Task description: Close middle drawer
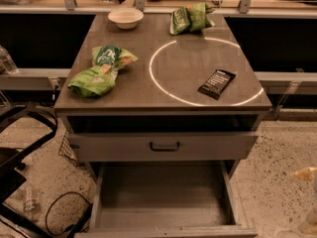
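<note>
Middle drawer (163, 195) is pulled far out toward the camera, low in the centre of the view. We see its plain grey tray, bare inside, and its front runs along the bottom edge of the view. We see it open, not closed.

Going left to right:
- A clear plastic bottle (5, 61) stands at the far left edge, on a ledge behind the cabinet.
- A black frame (27, 120) stands on the floor left of the cabinet, with a dark cable (58, 216) looped on the speckled floor (277, 157) below it.
- The grey cabinet's tabletop (148, 90) holds a front green bag (93, 81) at its left front. A second green bag (113, 57) lies just behind it and touches it.
- A white bowl (126, 18) sits upright at the back left, apart from the bags.
- The top drawer (208, 146) lies under the tabletop, with a dark gap above it. Its taller grey front carries a small dark bar handle (164, 146) in the centre, directly above the open tray.
- A bright light ring (157, 86) covers the right half of the tabletop.
- A back green bag (190, 18) lies at the rear, just beyond the ring.
- A dark snack bar (216, 84) lies flat inside the ring, near its right front arc.
- The end effector (306, 174) shows only as a pale shape at the lower right edge, over the floor. It is right of the middle drawer and apart from it. It is partly open, but we cannot tell whether it is moving.
</note>
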### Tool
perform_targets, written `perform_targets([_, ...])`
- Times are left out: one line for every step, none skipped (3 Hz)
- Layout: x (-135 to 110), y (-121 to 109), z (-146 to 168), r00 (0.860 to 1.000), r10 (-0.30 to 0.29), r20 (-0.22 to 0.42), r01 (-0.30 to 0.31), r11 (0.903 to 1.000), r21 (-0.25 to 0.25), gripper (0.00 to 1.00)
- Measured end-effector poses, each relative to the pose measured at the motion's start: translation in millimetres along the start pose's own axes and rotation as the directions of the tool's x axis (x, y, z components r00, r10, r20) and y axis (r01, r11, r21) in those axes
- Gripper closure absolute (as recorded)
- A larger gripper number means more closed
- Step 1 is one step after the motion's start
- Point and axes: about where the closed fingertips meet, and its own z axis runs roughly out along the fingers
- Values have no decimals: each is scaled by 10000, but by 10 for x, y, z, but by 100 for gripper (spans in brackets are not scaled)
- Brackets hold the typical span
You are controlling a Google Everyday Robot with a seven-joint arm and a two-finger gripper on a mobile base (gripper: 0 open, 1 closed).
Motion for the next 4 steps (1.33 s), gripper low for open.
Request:
perform_targets([7,37,51,10000,-51,5,51,10000,-54,63])
perform_targets([2,41,71,10000,-57,-36,57,10000,-78,95])
perform_targets([-13,39,100,9998,-65,-199,63,10000,-76,100])
perform_targets([-32,349,596,9969,-459,-645,455,9989,-74,100])
